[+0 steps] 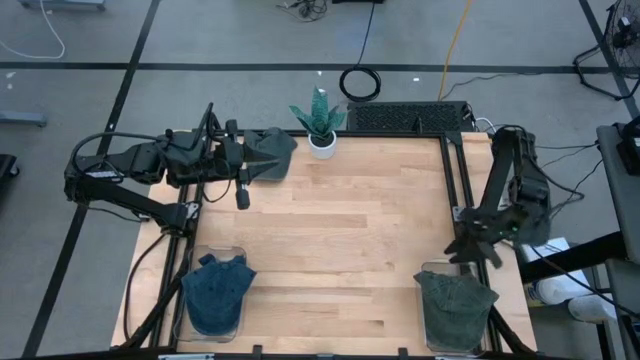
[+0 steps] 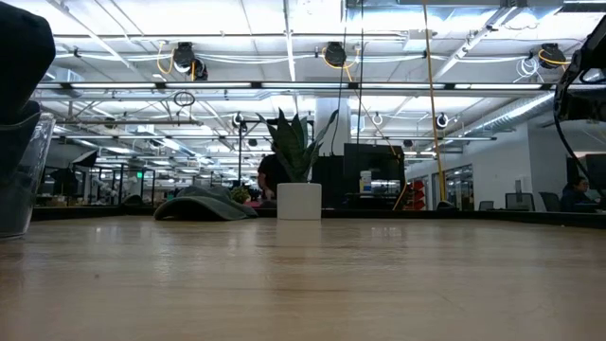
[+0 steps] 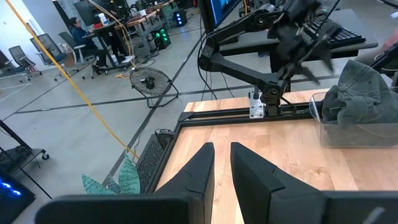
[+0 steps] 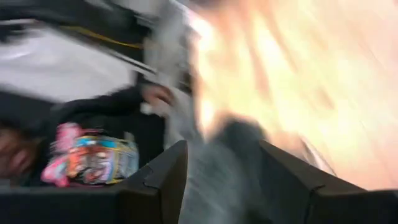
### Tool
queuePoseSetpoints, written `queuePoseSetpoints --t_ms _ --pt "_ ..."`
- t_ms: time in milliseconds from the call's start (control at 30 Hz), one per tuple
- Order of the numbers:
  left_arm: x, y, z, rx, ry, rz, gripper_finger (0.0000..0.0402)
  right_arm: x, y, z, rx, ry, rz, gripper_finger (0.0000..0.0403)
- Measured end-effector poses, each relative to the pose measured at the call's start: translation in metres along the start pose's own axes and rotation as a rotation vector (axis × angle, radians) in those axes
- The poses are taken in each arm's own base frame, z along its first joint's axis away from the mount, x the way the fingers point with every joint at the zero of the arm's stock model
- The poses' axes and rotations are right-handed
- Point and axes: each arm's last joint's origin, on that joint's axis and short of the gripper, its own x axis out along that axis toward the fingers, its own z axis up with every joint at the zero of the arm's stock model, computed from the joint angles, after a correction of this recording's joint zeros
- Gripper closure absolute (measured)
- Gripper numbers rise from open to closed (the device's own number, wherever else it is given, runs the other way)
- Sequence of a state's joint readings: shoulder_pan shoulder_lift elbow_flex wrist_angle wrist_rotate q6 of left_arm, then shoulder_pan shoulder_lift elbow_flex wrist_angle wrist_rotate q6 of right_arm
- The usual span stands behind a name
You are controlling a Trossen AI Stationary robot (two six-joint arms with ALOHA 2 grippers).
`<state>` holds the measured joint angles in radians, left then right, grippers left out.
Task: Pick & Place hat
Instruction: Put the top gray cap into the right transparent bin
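A grey-green hat [image 1: 270, 155] lies brim-down on the table's far left corner, also seen in the low view [image 2: 204, 206]. My left gripper [image 1: 240, 170] hovers beside it on its left, fingers [image 3: 222, 163] a narrow gap apart, with nothing between them. A blue hat [image 1: 218, 290] sits in a clear bin at the near left. A green hat [image 1: 455, 300] sits in a clear bin at the near right. My right gripper [image 1: 474, 246] is above that bin's far rim, part open, over the blurred hat.
A potted plant [image 1: 320, 125] in a white pot stands at the far edge, just right of the grey-green hat. A black mat [image 1: 405, 118] lies beyond the far right corner. The bare wooden tabletop [image 1: 340, 230] stretches between the two bins and the arms.
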<state>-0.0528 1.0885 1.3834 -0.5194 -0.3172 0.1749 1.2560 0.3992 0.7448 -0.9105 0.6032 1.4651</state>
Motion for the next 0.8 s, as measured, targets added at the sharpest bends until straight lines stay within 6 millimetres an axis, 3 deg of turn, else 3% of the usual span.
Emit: queuePoseSetpoints --t_ms 100,233,333,400,500,600,800 --pt "0.0 0.0 0.0 0.0 0.0 0.0 0.0339 -0.003 0.025 0.007 -0.292 -0.149 0.189 0.0232" --pt "0.0 0.0 0.0 0.0 0.0 0.0 0.0339 -0.005 0.066 0.012 -0.814 -0.387 0.39 0.0232" --pt "0.0 0.0 0.0 0.0 0.0 0.0 0.0339 0.001 0.089 0.007 -1.176 -0.537 0.446 0.0232" --pt "0.0 0.0 0.0 0.0 0.0 0.0 0.0339 0.012 0.1 0.002 -1.301 -0.617 0.382 0.0232" --pt "0.0 0.0 0.0 0.0 0.0 0.0 0.0339 0.03 0.111 0.002 -1.267 -0.694 0.059 0.0232" --pt "0.0 0.0 0.0 0.0 0.0 0.0 0.0339 0.037 0.119 0.005 -1.126 -0.704 -0.243 0.0232" --pt "0.0 0.0 0.0 0.0 0.0 0.0 0.0339 0.059 0.145 -0.005 -1.124 -0.485 -0.138 0.0272"
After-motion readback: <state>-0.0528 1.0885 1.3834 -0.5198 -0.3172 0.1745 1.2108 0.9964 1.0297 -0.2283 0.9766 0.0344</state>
